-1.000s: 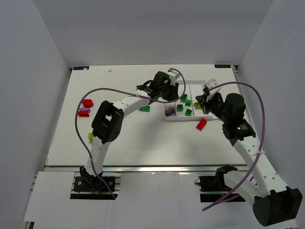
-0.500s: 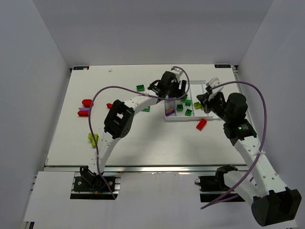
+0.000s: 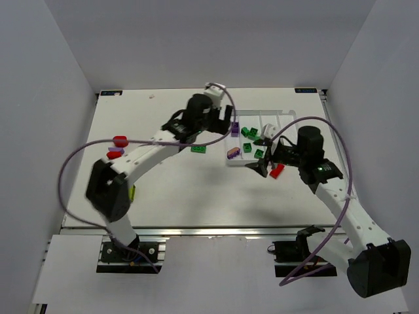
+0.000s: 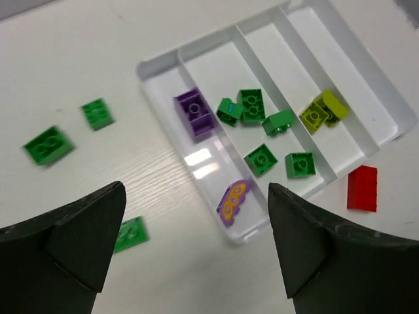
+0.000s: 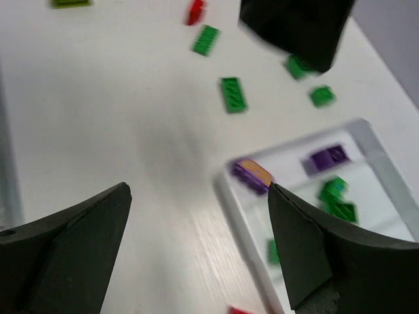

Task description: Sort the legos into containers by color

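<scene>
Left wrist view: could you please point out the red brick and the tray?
red brick (image 4: 362, 188), left wrist view, middle of its top.
tray (image 4: 366, 88), left wrist view, bare floor of rightmost compartment.

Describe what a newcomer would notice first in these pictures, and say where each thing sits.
The shallow white plastic tray stands out: small purple studded bricks lie in its end compartment, green bricks in the next and yellow-green bricks in the third. A small red brick lies on the white table just outside the tray, and loose green bricks lie scattered on its other side.
</scene>
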